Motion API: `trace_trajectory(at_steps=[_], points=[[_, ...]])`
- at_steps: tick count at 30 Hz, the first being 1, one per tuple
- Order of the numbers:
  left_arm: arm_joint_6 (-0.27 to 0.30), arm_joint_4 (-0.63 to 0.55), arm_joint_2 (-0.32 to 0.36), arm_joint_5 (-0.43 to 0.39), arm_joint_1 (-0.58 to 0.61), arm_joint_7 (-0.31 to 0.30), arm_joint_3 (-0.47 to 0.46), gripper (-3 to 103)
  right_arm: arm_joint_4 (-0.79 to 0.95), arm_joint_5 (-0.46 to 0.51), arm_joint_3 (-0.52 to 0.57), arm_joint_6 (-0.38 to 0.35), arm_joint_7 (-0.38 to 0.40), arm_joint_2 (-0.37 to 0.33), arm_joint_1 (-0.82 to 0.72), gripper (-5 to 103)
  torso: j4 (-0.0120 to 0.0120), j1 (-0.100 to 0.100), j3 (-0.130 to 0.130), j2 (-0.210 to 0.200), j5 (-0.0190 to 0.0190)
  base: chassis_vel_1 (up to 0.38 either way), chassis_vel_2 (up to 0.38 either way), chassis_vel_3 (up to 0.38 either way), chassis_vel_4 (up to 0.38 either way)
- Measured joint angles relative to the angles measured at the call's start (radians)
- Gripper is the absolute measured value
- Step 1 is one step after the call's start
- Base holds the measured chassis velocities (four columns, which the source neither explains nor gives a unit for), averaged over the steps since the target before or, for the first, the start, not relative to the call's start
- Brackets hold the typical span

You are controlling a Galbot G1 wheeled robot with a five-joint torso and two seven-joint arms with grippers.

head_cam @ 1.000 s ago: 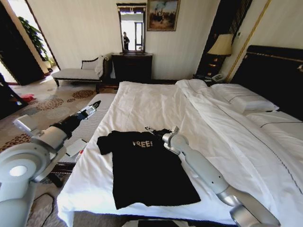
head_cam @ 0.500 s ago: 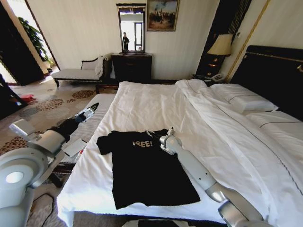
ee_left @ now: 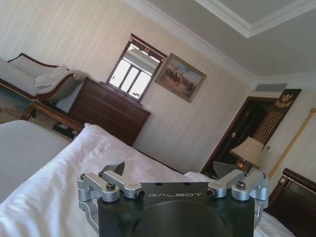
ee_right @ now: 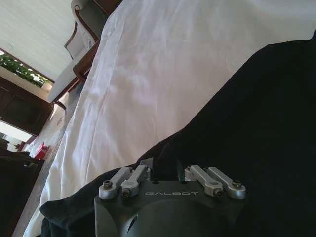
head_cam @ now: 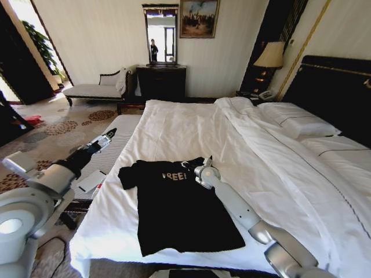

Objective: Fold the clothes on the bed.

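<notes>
- The right arm has drawn in a little since a second ago. Its wrist now sits lower and nearer on the shirt's right shoulder, and the right tool [head_cam: 196, 164] is down at the collar.
- The left arm has dropped slightly. The left tool [head_cam: 110, 134] hangs over the floor-side bench at the bed's left, well apart from the shirt.
- The shirt [head_cam: 179, 208] has hardly moved. It lies flat and face up on the near left part of the bed [head_cam: 191, 124], collar far, hem near.
- White letters on the chest read "FREE!", though the right arm crowds the last part.
- "GALBOT" is printed on both tool bodies in the wrist views.
- The left tool [ee_left: 173, 174] has its fingers spread wide with nothing between them.
- The right tool [ee_right: 165, 170] has its linkages drawn close together and buried in black cloth. The fingertips are hidden by the fabric, so I cannot tell whether it grips the shirt.
- The shirt's right sleeve is covered by the arm in the head view.
- The bed's right side is cut off at the frame edge.
</notes>
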Motion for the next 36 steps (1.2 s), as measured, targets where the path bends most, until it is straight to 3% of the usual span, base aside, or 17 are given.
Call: trace_trajectory(at_steps=[6,18,28,32,36], points=[[0.0,0.005,-0.005,0.007,-0.003,0.001,0.008,100,-0.053,-0.028,-0.016,0.011,-0.027,0.013,0.025,3,0.0001,0.0,0.0,0.0,0.0,0.0,0.0,0.0,0.0],[0.0,0.022,-0.008,0.012,-0.009,0.002,0.013,100,-0.21,-0.049,-0.06,0.049,-0.094,0.082,0.157,0,0.0001,0.0,0.0,0.0,0.0,0.0,0.0,0.0,0.0],[0.0,0.027,-0.021,0.023,-0.002,0.003,0.018,100,-0.446,-0.141,-0.053,0.094,-0.173,0.162,0.306,-3,0.0002,0.0,0.0,0.0,-0.0001,0.0,0.0,0.0,0.0],[0.0,0.026,-0.025,0.024,0.001,0.003,0.019,100,-0.466,-0.16,-0.043,0.106,-0.189,0.172,0.315,7,0.0001,0.0,0.0,0.0,-0.0001,0.0,0.0,0.0,0.0],[0.001,0.022,-0.032,0.034,0.007,0.004,0.03,100,-0.448,-0.177,-0.042,0.108,-0.196,0.161,0.301,27,0.0001,0.0,0.0,0.0,0.0,0.0,0.0,0.0,0.0]])
